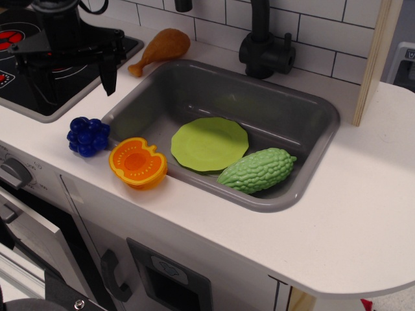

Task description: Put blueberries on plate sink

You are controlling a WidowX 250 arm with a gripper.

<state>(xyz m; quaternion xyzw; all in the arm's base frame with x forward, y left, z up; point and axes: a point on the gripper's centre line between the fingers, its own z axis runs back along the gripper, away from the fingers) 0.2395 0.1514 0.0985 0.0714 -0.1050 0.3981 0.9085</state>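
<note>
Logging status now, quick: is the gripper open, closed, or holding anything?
Gripper: open, fingers spread wide, holding nothing, above the stovetop edge behind the blueberries.
</note>
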